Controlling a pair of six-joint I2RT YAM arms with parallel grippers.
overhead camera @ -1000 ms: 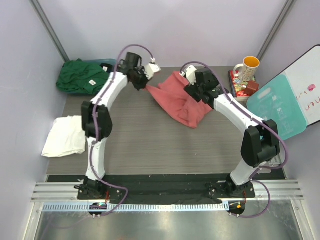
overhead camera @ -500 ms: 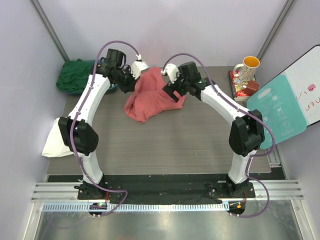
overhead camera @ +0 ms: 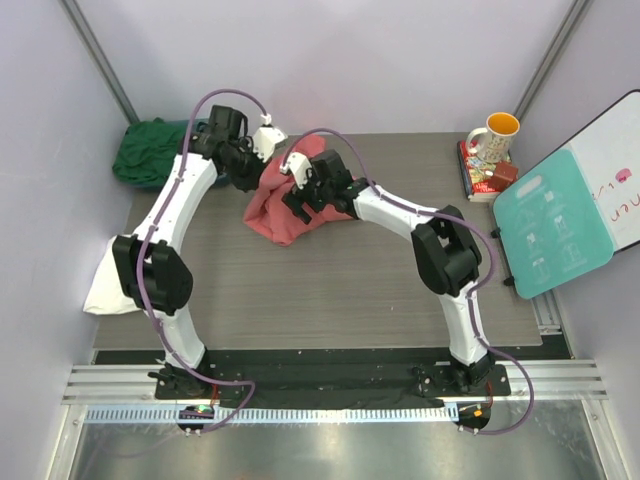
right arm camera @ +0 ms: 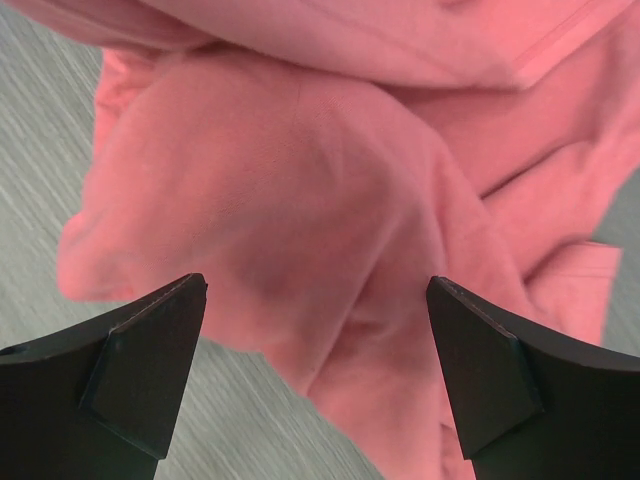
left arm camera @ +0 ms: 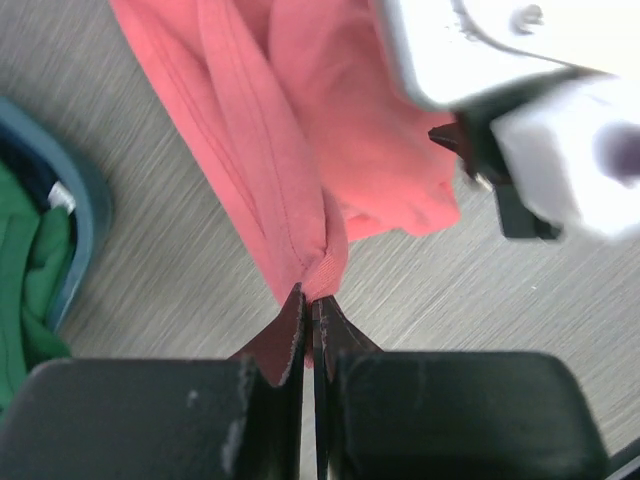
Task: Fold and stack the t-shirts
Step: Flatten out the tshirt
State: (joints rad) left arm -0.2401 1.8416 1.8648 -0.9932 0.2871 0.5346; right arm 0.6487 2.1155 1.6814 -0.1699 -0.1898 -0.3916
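Coral-red t-shirt (overhead camera: 283,212) is lying bunched near the desk's (overhead camera: 330,290) far edge, left of centre, in the overhead view. The left pincer (overhead camera: 250,182) is meeting its left side and the right pincer (overhead camera: 300,198) is hanging over its top. The dark green t-shirt (overhead camera: 150,152) is sitting at the far left corner. The white t-shirt (overhead camera: 108,285) is draping over the left edge, partly behind the left arm. A mug (overhead camera: 493,135), books (overhead camera: 478,172) and a teal board (overhead camera: 555,225) are crowding the right edge, while bare grey surface is showing across the near half.

From the left wrist, the left pincer is pinching shut on a fold of the coral-red t-shirt, with the teal tub (left arm camera: 88,205) just to its left.

From the right wrist, the right pincer is standing wide open, with the bunched cloth showing between its fingers.
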